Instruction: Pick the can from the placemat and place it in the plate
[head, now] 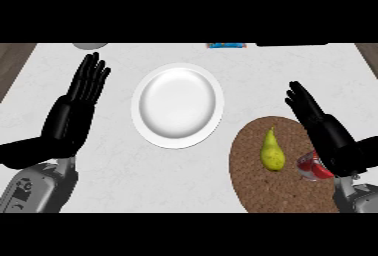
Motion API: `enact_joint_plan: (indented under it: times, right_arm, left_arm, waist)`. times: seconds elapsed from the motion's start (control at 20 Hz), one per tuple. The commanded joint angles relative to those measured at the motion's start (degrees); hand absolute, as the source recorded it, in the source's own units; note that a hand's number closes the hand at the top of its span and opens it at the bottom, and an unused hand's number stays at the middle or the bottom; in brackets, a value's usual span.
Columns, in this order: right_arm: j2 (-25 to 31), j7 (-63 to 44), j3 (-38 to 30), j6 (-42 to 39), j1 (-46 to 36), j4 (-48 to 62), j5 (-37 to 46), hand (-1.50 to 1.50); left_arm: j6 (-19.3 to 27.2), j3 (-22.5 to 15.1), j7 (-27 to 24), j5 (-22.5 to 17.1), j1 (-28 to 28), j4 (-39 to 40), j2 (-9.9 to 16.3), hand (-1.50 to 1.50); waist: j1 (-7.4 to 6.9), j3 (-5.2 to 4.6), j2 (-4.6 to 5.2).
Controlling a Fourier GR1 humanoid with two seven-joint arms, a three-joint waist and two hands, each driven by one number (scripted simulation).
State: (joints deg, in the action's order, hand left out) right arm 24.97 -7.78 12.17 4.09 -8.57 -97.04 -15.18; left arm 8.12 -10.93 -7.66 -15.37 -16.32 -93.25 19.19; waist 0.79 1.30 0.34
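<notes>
On the white counter (111, 170), centre: a white plate (177, 105), round, bare inside. Down and to the right of the plate, well apart from its rim: a round brown placemat (269, 192), cork-like in texture. On the placemat, on the side nearer the plate: a yellow-green pear (272, 150), lying with its stem end pointing away toward the far edge of the counter. Farther from the plate, on the right part of the placemat: a red can (313, 167) with white markings, standing upright, half hidden behind the right hand (328, 135). Right hand released, fingers straight and stretched up past the can toward the far edge, palm side just against or beside the can; contact cannot be told for sure. Not curled round anything. To the left of the plate, clear of its rim: the left hand (74, 112), also released, fingers straight and pointing away, resting open above the counter, holding nothing. Beyond the plate, at the far edge of the counter: a grey round thing (90, 45) to the left, a small blue and orange thing (226, 45) and a dark flat thing (291, 44) to the right, all cut off, too little showing to name.
</notes>
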Motion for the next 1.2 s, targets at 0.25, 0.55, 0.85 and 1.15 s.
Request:
enact_joint_plan:
  times: [0.25, 0.55, 0.85, 1.15]
  right_arm:
    - [-13.2, 5.8, -23.2, 21.7, -0.9, -6.9, -11.9, -1.50]
    - [-15.2, 12.6, -26.2, 44.8, 7.9, -10.7, 8.9, -1.50]
    - [-22.8, 9.0, -12.0, 53.7, 22.9, -31.9, 22.1, -1.50]
    - [-16.0, -4.9, -2.5, 45.3, 37.9, -35.1, 30.0, -1.50]
  left_arm:
    - [5.5, 4.5, 3.2, 10.5, 13.6, 9.6, 11.5, 0.00]
    - [5.7, 4.4, 0.9, 11.2, 19.2, 10.6, 11.7, 0.00]
    - [4.5, 5.3, 2.5, 11.0, 18.6, 9.5, 12.1, 0.00]
    - [5.2, 4.5, 0.2, 12.2, 20.1, 9.3, 10.4, 0.00]
  waist:
    - [1.17, -0.87, -1.45]
    - [1.14, -1.48, -1.18]
    - [0.36, -1.45, -0.73]
    - [-0.22, -1.60, -0.33]
